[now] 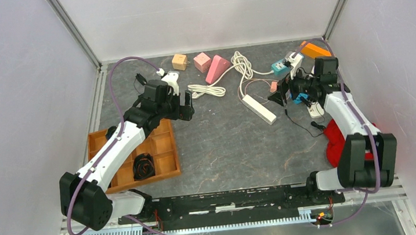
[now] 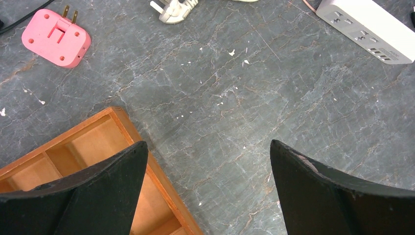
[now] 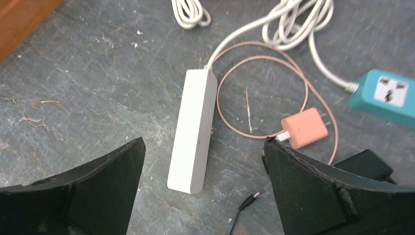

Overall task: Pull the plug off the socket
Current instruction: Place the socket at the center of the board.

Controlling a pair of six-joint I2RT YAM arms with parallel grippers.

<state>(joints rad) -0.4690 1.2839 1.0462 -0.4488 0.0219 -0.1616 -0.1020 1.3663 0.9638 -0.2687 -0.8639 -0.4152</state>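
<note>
Spotting cable coiled in one tray compartment; finding left gripper and right gripper both spread wide.

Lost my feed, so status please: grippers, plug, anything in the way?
Left gripper open, empty. Right gripper open near power strip. No plug seen in it; pink charger lies loose beside it. Nothing blocking.

White power strip lay centrally, pink charger at its three o'clock, teal socket farther out at two o'clock.
</note>
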